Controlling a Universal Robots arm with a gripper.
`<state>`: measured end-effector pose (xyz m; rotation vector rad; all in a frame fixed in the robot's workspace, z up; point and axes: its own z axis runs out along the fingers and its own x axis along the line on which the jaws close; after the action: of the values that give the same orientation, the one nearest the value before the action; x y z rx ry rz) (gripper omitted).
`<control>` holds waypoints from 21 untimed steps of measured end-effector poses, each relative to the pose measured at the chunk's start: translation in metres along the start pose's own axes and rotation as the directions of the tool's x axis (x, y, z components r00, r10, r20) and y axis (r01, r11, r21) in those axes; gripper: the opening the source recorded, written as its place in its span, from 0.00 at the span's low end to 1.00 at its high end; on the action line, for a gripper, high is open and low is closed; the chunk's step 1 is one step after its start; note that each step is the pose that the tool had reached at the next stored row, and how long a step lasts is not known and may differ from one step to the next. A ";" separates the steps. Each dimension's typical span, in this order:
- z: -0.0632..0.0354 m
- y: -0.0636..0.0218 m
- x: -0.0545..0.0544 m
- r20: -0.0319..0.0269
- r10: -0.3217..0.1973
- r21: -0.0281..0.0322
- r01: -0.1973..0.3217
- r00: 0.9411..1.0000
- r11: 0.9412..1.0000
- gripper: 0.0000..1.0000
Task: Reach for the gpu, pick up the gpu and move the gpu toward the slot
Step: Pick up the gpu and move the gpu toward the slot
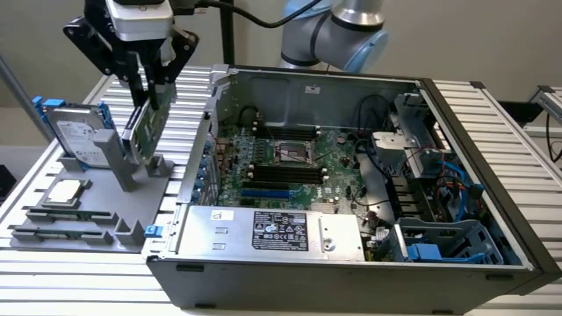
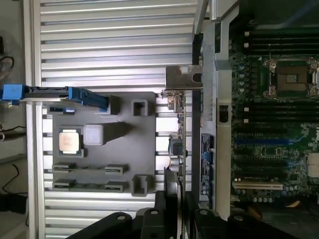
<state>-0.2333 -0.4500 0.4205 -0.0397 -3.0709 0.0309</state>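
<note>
The gripper (image 1: 154, 89) is clenched on the top edge of the gpu (image 1: 146, 128), which hangs edge-up just below its fingers, above the grey holder tray (image 1: 88, 217). The open computer case (image 1: 351, 178) stands at three o'clock from the card; the hard drive (image 1: 75, 135) stands at nine o'clock.

In the wrist view, the gpu (image 2: 180, 134) runs edge-on from between the fingers, its silver bracket (image 2: 183, 78) at the far end beside the case wall.

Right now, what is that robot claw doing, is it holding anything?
Gripper: closed on the gpu, holding it upright, lifted above the grey holder tray.
</note>
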 end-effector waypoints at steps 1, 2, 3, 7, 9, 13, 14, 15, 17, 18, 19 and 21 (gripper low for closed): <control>-0.0040 0.0000 -0.004 -0.001 0.000 0.000 0.000 1.000 1.000 0.26; -0.0079 0.0001 -0.008 -0.001 0.000 -0.001 0.000 1.000 1.000 0.26; -0.0121 0.0001 -0.013 -0.002 0.000 -0.002 0.000 1.000 1.000 0.26; -0.0254 0.0003 -0.030 -0.004 0.000 -0.004 0.000 1.000 1.000 0.26; -0.0281 0.0005 -0.039 -0.004 -0.001 -0.007 0.001 1.000 1.000 0.26; -0.0298 0.0010 -0.057 -0.004 -0.001 -0.020 0.001 1.000 1.000 0.26; -0.0302 0.0011 -0.062 -0.004 -0.002 -0.021 0.002 1.000 1.000 0.26; -0.0305 0.0012 -0.066 -0.004 -0.002 -0.022 0.002 1.000 1.000 0.26; -0.0312 0.0014 -0.075 -0.004 -0.002 -0.023 0.002 1.000 1.000 0.26; -0.0315 0.0016 -0.080 -0.004 -0.002 -0.024 0.002 1.000 1.000 0.26; -0.0318 0.0017 -0.084 -0.004 -0.002 -0.024 0.002 1.000 1.000 0.26; -0.0322 0.0021 -0.094 -0.004 -0.002 -0.024 0.002 1.000 1.000 0.26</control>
<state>-0.1377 -0.4498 0.4460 -0.0383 -3.0670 -0.0055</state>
